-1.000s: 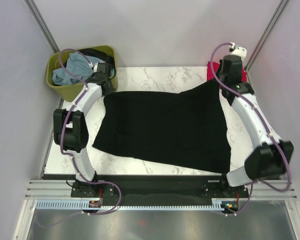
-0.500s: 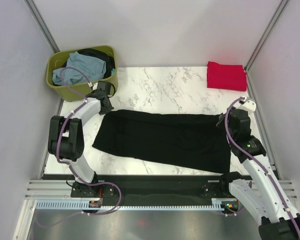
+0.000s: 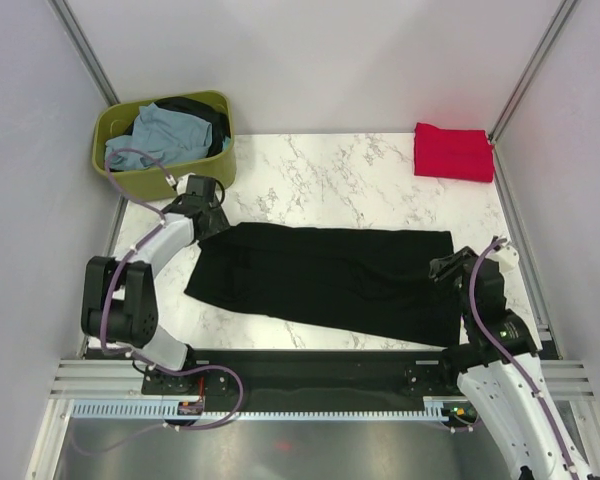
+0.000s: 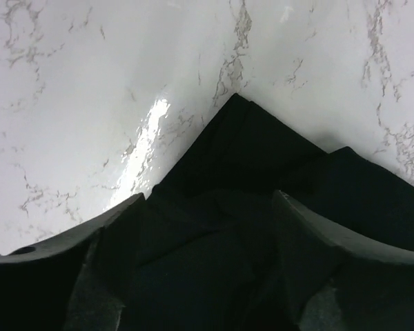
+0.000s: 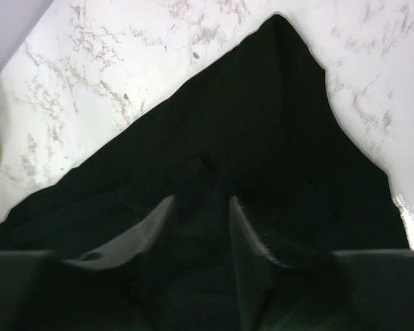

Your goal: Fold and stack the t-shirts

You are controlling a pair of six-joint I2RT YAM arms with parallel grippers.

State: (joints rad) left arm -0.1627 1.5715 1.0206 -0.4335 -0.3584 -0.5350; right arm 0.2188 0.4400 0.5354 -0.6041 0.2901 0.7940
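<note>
Item, black t-shirt, laid as a doubled band across the table's near half: my left pincer stands wide, my right pincer narrowly parted, one over each end corner, neither gripping, presumably so the fold lies flat.

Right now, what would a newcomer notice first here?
The black t-shirt, folded into a long band across the marble table, with the left gripper and right gripper at its ends. Next, the folded red t-shirt at the far right corner and the olive tub of clothes far left.
</note>
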